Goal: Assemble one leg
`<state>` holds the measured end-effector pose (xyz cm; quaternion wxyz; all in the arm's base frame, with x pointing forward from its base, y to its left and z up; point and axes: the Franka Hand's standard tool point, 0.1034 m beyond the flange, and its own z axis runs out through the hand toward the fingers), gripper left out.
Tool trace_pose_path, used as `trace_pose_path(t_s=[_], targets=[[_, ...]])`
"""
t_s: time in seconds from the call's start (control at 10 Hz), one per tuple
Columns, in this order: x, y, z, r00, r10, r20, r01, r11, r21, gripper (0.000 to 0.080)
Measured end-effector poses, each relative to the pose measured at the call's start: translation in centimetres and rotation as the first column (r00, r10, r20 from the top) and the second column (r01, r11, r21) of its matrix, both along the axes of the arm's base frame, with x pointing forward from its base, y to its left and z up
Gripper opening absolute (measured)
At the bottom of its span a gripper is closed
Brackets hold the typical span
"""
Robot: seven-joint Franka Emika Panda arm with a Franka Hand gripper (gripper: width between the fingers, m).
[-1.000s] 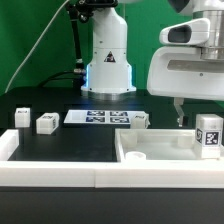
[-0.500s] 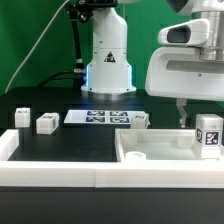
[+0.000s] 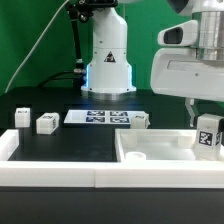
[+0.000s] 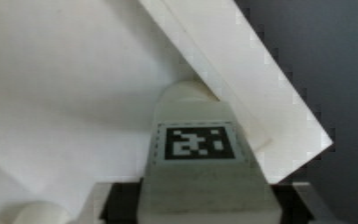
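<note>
Gripping the leg (image 3: 209, 135) at the tray-like piece (image 3: 160, 150).
Clenched on the leg, tag outward, the claw (image 4: 194, 185) has turned in place since a second ago, which suggests placement is near. Tray rim lies just beneath the claw; three loose blocks (image 3: 35, 120) sit well apart, arm reaching down from above.

The exterior view's right edge crops the leg (image 3: 209, 136) and pincer (image 3: 206, 122).
</note>
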<state>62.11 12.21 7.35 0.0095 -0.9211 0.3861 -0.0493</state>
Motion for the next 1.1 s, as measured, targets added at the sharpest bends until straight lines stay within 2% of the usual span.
trace_pose_path(t_s=[0.2, 0.4, 0.5, 0.6, 0.7, 0.9, 1.1], targets=[[-0.15, -0.18, -0.03, 0.945, -0.326, 0.019, 0.325, 0.944, 0.055, 0.0289], [-0.2, -0.17, -0.02, 0.862, -0.507, 0.005, 0.504, 0.859, 0.092, 0.029], [-0.2, -0.11, -0.07, 0.775, -0.632, -0.01, 0.628, 0.768, 0.125, 0.029], [-0.21, 0.02, -0.06, 0.651, -0.759, -0.026, 0.753, 0.641, 0.152, 0.029], [-0.19, 0.03, -0.06, 0.556, -0.83, -0.044, 0.823, 0.543, 0.164, 0.0291], [-0.07, -0.07, -0.09, 0.445, -0.891, -0.084, 0.885, 0.425, 0.189, 0.0291], [-0.1, 0.12, -0.11, 0.362, -0.926, -0.111, 0.921, 0.337, 0.196, 0.0291]])
